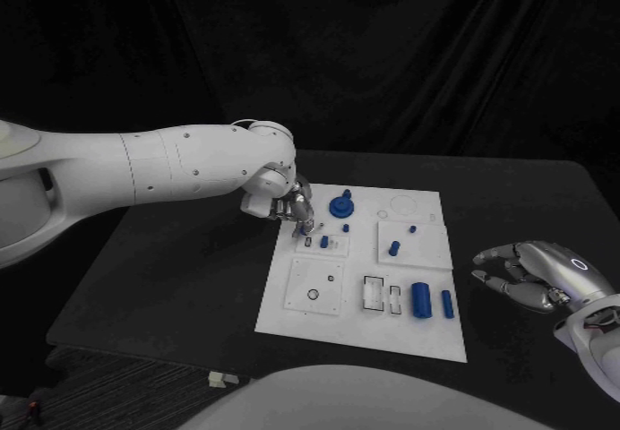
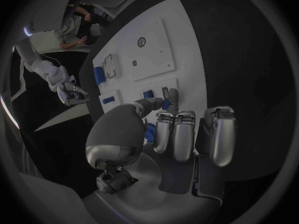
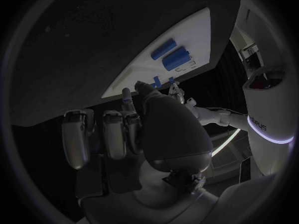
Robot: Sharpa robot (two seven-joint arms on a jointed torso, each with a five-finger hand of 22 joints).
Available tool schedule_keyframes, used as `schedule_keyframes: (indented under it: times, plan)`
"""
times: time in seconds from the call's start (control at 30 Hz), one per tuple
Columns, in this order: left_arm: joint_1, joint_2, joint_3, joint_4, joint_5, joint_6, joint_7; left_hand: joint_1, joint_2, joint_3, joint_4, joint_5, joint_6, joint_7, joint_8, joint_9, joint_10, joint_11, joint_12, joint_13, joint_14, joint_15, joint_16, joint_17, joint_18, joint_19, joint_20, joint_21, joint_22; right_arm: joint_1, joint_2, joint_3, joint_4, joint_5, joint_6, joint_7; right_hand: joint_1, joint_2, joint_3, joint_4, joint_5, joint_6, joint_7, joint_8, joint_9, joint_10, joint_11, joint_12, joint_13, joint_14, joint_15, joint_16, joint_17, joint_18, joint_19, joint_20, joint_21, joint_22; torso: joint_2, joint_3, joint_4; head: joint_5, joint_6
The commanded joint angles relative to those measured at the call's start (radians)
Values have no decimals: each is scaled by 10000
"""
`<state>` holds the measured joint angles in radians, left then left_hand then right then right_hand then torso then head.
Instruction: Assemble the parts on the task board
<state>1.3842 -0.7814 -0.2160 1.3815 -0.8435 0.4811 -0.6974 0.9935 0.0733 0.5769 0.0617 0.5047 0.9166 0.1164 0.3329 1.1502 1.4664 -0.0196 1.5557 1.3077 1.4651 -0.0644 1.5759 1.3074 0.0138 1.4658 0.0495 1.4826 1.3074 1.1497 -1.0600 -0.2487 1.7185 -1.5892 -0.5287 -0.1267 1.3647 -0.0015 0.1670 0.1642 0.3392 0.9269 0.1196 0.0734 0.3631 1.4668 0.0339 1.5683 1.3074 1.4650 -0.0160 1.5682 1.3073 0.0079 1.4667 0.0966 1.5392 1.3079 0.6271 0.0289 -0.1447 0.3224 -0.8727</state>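
The white task board (image 1: 368,309) lies mid-table. My left hand (image 1: 287,204) hovers over its far-left corner area, fingers pointing down at a small inset plate (image 1: 331,244). In the left wrist view the thumb and a fingertip of that hand (image 2: 168,134) pinch a small blue peg (image 2: 165,104). A second small peg (image 1: 323,241) stands beside it. A blue round part (image 1: 341,206) stands just right of the hand. Two blue cylinders (image 1: 420,300) (image 1: 447,303) lie at the board's right front. My right hand (image 1: 537,273) hovers off the board's right edge, fingers loosely bent and apart, holding nothing.
Another small blue peg (image 1: 394,248) stands on the plate right of centre. A square plate with a small ring (image 1: 313,294) sits at the board's front left. Black table (image 1: 181,278) surrounds the board. Both cylinders (image 3: 176,58) show beyond my right hand (image 3: 137,129).
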Motion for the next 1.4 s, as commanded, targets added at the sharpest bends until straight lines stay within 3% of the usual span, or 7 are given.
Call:
schedule_keyframes:
  times: [0.03, 0.5, 1.4]
  plan:
    - [-40, -5, 6, 70, -54, 35, -69, -26, 87, 1259, -1313, 65, 777, -703, -68, -18, 947, -49, 26, 2549, 1057, -80, -51, 2634, 77, 590, -87, 38, 2348, -24, 5, 4, 7, -29, -62, -161, 87, 7, 61, 8, 28, 79, -7, -25, -10, 1040, -3, 25, 2634, 1058, -55, 26, 2635, 41, 719, -61, -66, 2471, 9, -3, -22, 7, 1]
    - [-220, -84, 6, 219, -56, 120, -79, -52, 101, 1250, -1311, 53, 797, -701, -115, -51, 918, -48, -11, 2525, 1057, -81, -51, 2634, 92, 558, -92, -25, 2327, -24, 4, 4, 8, -29, -83, -162, 87, 7, 61, 8, 28, 79, -7, -25, -10, 1040, -3, 25, 2634, 1058, -55, 26, 2635, 41, 719, -61, -66, 2471, 9, -2, -6, -3, 1]
    - [-339, 13, 7, 236, -55, 96, -57, -102, 137, 1237, -1308, -37, 809, -690, -218, -113, 870, -37, -72, 2485, 1057, -73, -51, 2634, 100, 536, -92, -66, 2314, -24, 15, 4, -13, -29, -70, -183, 91, -10, 81, -4, 56, 85, -7, -24, -13, 1040, -3, 25, 2634, 1058, -56, 26, 2635, 41, 721, -61, -65, 2472, 13, 2, 1, 1, 1]
